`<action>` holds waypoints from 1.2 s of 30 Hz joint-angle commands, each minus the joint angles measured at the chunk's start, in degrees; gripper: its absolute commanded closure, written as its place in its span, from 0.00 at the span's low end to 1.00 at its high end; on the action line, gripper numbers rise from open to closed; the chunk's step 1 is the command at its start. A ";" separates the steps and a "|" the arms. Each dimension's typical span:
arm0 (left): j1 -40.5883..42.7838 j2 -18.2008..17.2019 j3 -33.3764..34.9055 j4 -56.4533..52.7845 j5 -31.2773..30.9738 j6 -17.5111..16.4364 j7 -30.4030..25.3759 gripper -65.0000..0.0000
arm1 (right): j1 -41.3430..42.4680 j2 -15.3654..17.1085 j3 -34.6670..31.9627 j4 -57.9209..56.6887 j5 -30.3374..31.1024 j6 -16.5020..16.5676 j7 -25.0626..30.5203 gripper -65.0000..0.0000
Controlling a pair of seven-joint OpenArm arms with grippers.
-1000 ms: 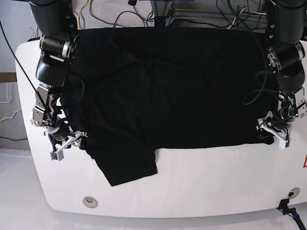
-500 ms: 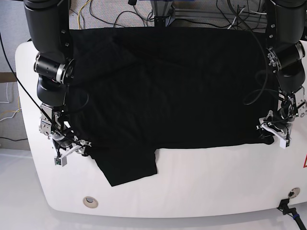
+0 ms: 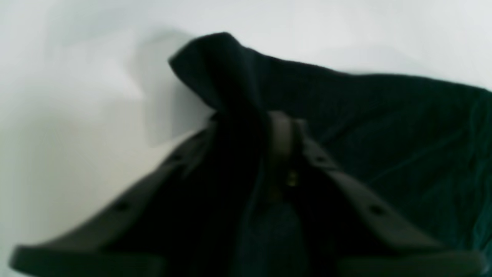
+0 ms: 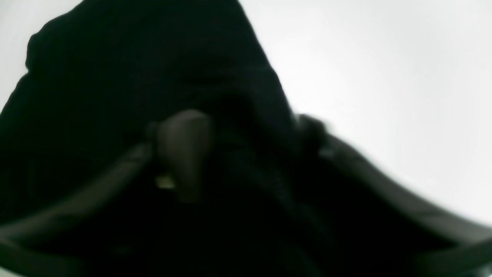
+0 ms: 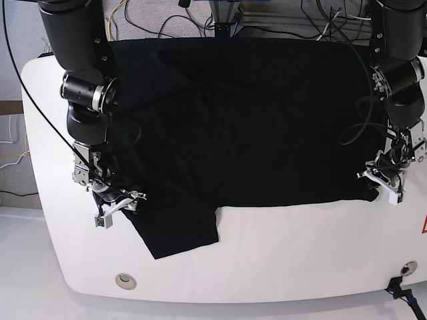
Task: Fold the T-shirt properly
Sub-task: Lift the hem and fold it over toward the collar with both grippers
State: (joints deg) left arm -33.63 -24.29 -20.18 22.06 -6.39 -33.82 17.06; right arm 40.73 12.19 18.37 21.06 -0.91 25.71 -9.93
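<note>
The black T-shirt [image 5: 240,120] lies spread over the white table [image 5: 300,253], plain side up, one sleeve [image 5: 180,233] pointing toward the front edge. My left gripper [image 5: 382,183] sits at the shirt's front right corner. In the left wrist view this gripper [image 3: 255,123] is closing on a raised fold of the T-shirt [image 3: 384,127]. My right gripper [image 5: 119,202] is at the shirt's left edge beside the sleeve. In the right wrist view its fingers [image 4: 184,146] stand apart around the gripper's middle [image 4: 248,134], with the black T-shirt [image 4: 134,57] bulging between them.
Cables [image 5: 320,20] and a frame run behind the table's far edge. A round hole [image 5: 125,281] sits near the front left of the table, and a black connector [image 5: 400,290] at the front right corner. Bare white surface lies in front of the hem.
My right arm has moved inward and forward along the shirt's left edge, onto the cloth by the sleeve. My left gripper is closing on the hem corner.
</note>
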 commanded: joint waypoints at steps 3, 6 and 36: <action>0.53 -0.80 -0.17 4.18 -0.42 -0.15 -0.58 1.00 | 1.86 0.52 0.05 0.96 0.34 0.26 0.75 1.00; 2.99 -0.45 -0.34 10.33 -0.42 -0.15 -0.58 1.00 | 1.86 0.52 0.05 0.96 0.34 0.70 0.75 1.00; 32.35 -2.12 -4.74 47.87 -10.88 -0.15 -0.40 1.00 | -28.73 -1.42 -0.04 80.96 0.95 0.88 -47.60 1.00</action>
State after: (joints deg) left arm -0.25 -24.99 -24.34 67.88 -16.78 -34.68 17.96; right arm 11.11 9.98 18.06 98.35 0.49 26.96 -57.45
